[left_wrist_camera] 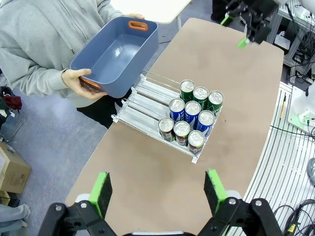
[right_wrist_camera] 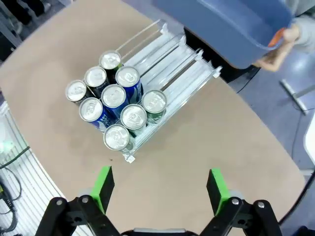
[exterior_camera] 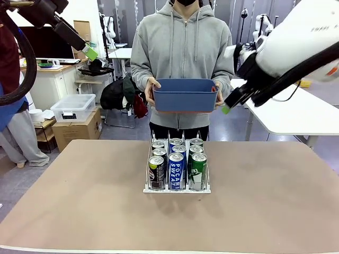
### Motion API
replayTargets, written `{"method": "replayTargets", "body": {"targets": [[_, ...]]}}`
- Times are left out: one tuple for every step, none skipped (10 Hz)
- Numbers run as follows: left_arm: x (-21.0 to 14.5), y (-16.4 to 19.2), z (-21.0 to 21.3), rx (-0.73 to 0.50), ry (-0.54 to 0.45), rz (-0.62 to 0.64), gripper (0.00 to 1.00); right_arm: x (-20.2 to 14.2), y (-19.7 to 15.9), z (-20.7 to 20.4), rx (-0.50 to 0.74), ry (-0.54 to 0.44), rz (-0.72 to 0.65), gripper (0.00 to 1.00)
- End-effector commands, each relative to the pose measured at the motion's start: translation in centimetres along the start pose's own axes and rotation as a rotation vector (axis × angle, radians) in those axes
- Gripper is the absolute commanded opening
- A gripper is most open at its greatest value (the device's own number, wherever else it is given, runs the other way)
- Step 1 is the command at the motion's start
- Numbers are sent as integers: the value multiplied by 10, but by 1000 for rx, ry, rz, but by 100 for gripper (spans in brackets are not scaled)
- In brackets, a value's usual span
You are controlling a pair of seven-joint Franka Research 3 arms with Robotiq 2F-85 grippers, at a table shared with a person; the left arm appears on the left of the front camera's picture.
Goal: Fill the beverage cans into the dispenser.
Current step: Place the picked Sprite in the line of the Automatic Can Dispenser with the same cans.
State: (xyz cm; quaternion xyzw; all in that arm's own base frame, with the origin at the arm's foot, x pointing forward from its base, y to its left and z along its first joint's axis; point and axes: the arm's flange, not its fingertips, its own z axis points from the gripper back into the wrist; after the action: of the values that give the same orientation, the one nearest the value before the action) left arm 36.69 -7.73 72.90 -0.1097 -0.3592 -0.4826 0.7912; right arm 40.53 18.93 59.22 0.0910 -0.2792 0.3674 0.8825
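Note:
The dispenser (exterior_camera: pixel 177 189) stands in the middle of the table, its three lanes holding several beverage cans (exterior_camera: pixel 176 170): black on the left, blue in the middle, green on the right. From above, the cans (left_wrist_camera: pixel 192 117) crowd the front end of the rack (left_wrist_camera: pixel 147 96). Its rear lanes (right_wrist_camera: pixel 182 64) lie bare behind the cans (right_wrist_camera: pixel 115 101). My left gripper (exterior_camera: pixel 90 52) hangs high at the far left, open and holding nothing (left_wrist_camera: pixel 157 191). My right gripper (exterior_camera: pixel 226 107) hovers high at the right, open with nothing between its fingers (right_wrist_camera: pixel 160 189).
A person at the far side holds an empty blue plastic bin (exterior_camera: pixel 185 95) with both hands above the table's far edge (left_wrist_camera: pixel 115 54). The brown tabletop (exterior_camera: pixel 79 201) stretches wide on both sides of the rack. A white table (exterior_camera: pixel 296 114) stands behind on the right.

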Motion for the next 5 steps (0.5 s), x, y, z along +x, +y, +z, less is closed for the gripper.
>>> {"method": "replayTargets", "body": {"targets": [[-2,0,0,0,1,3,100,16,-14,27,28,0,1,100],[-2,0,0,0,1,3,100,26,-23,45,26,6,19,100],[-2,0,0,0,1,3,100,37,-28,64,29,27,42,100],[-2,0,0,0,1,3,100,42,-30,79,44,24,45,100],[-2,0,0,0,1,3,100,45,-34,93,56,26,52,100]]}}
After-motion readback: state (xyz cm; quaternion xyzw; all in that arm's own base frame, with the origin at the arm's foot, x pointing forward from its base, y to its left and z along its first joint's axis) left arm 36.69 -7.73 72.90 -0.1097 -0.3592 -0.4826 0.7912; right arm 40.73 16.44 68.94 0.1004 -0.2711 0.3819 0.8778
